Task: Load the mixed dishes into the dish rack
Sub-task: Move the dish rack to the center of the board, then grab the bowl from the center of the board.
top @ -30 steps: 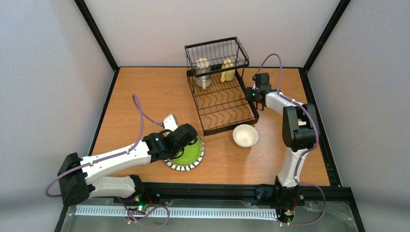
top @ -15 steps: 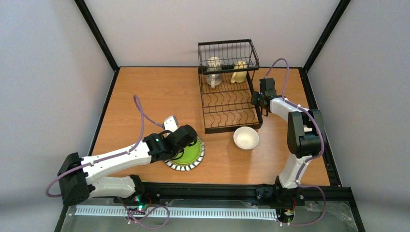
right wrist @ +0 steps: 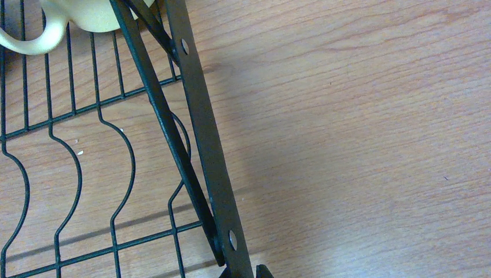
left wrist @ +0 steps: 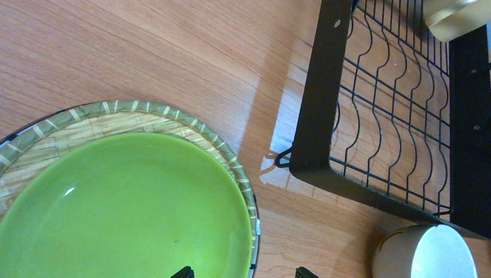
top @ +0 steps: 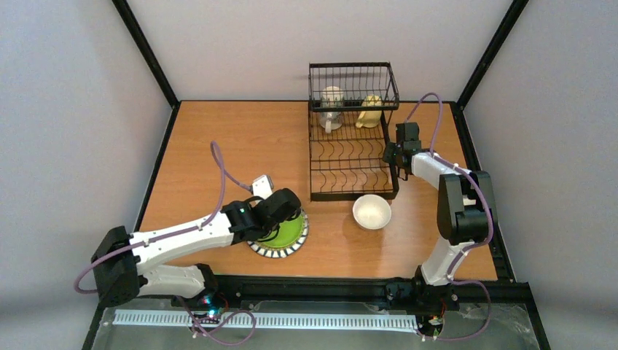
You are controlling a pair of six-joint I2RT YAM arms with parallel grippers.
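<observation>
Wood-grain table point(top: 218, 146) carries all items. Black wire dish rack point(top: 353, 195) stands far centre-right, with its raised basket tier at the far end. Lime-green plate point(top: 289, 232) on a woven mat with a striped rim lies flat near the front, left of the rack's near corner. Cream-white bowl point(top: 372, 211) sits upright just before the rack's front edge. White mug point(top: 331, 98) and cream mug point(top: 370, 111) sit at the basket end. Left gripper point(left wrist: 243, 273) hangs over the plate's edge, jaws wide, holding nothing. Right gripper point(right wrist: 242, 271) is pinched narrow on the rack's right side rail.
</observation>
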